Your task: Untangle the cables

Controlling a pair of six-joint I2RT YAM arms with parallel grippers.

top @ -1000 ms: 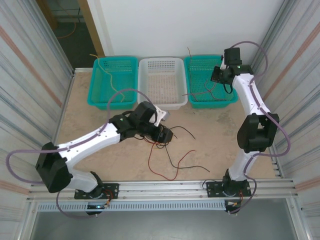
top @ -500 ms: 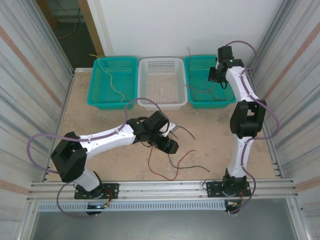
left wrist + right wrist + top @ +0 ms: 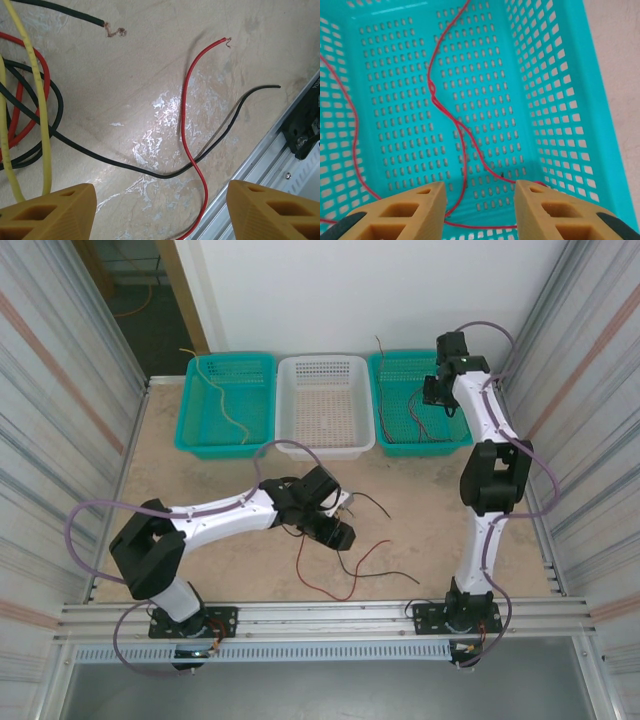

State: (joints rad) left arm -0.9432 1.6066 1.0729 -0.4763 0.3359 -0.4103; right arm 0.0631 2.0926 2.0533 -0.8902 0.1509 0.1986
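Found left gripper (image 3: 159,194) open, gripping nothing, low over the cables (image 3: 183,125): red, black and yellow strands tangled near the middle of the table's (image 3: 180,480) near edge. Found right gripper (image 3: 480,189) with fingers parted, empty, above the teal basket (image 3: 560,100) at the far right corner; noted a thin red cable (image 3: 461,145) lying loose inside
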